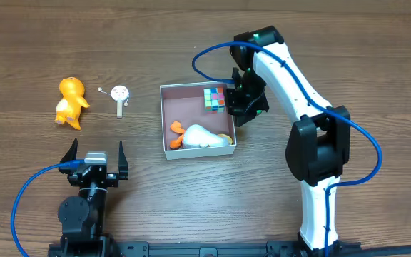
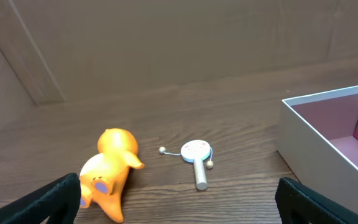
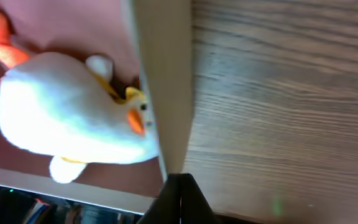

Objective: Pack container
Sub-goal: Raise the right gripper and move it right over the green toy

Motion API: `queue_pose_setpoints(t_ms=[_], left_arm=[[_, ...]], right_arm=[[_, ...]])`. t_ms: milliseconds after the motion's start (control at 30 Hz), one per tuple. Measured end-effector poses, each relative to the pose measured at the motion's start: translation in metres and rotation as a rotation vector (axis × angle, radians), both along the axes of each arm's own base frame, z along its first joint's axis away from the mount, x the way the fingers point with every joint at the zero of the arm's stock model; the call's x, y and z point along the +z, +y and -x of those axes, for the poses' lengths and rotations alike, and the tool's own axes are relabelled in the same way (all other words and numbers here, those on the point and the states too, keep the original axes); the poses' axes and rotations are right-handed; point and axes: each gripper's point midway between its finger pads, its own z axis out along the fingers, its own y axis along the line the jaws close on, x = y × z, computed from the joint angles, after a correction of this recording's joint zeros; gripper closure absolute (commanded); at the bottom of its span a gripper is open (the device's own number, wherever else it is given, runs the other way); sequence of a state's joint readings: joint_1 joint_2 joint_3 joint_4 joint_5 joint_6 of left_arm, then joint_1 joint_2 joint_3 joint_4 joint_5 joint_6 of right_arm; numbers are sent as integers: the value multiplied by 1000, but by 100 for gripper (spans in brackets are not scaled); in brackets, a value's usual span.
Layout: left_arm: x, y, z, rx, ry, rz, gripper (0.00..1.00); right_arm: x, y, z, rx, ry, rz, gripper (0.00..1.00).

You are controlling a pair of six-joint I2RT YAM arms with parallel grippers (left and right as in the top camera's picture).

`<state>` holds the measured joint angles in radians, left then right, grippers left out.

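The container (image 1: 164,121), a shallow white-walled box with a reddish-brown inside, sits mid-table. In it lie a white plush duck (image 1: 207,137) with orange feet and a multicoloured cube (image 1: 215,98). My right gripper (image 1: 240,107) is shut, with its tips at the container's right wall (image 3: 163,74) just beside the plush duck (image 3: 67,115); I cannot tell if it pinches the wall. My left gripper (image 1: 95,153) stands wide open near the front edge, holding nothing. Ahead of it lie an orange duck toy (image 2: 109,171) and a small white rattle drum (image 2: 196,155).
The orange duck toy (image 1: 70,102) and the rattle drum (image 1: 120,95) lie left of the container, a short gap between them. Blue cables trail from both arms. The right arm's base stands at the front right.
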<state>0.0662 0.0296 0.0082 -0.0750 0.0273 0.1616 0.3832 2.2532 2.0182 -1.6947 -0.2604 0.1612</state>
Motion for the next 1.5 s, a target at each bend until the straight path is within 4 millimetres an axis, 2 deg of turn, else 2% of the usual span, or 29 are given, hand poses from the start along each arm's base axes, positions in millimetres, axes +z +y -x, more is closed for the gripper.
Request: queue_pose_setpoints(t_ms=[167, 367, 467, 567, 700, 733, 767, 800, 867, 1000, 1167, 1367, 1500], left_arm=[[0, 0, 0, 0, 0, 0, 0], [0, 0, 0, 0, 0, 0, 0], [0, 0, 0, 0, 0, 0, 0], [0, 0, 0, 0, 0, 0, 0], [0, 0, 0, 0, 0, 0, 0], [0, 0, 0, 0, 0, 0, 0], [0, 0, 0, 0, 0, 0, 0], [0, 0, 0, 0, 0, 0, 0], [0, 0, 0, 0, 0, 0, 0], [0, 0, 0, 0, 0, 0, 0], [0, 0, 0, 0, 0, 0, 0], [0, 0, 0, 0, 0, 0, 0], [0, 0, 0, 0, 0, 0, 0]], right_arm=[[1, 13, 7, 5, 9, 0, 95], [-1, 12, 4, -9, -6, 18, 96], [-4, 3, -2, -23, -32, 67, 96], [-7, -11, -19, -68, -74, 76, 96], [-12, -48, -55, -173, -160, 89, 91], [-13, -60, -64, -206, -182, 94, 86], [-14, -73, -72, -237, -198, 100, 60], [-15, -87, -79, -273, -210, 105, 27], [-15, -99, -89, -301, -239, 105, 2], [-16, -93, -109, -254, -329, 71, 0], [-16, -82, -120, -242, -382, 52, 0], [-19, -87, -115, -286, -369, 133, 0], [-37, -83, -113, -313, -334, 170, 0]])
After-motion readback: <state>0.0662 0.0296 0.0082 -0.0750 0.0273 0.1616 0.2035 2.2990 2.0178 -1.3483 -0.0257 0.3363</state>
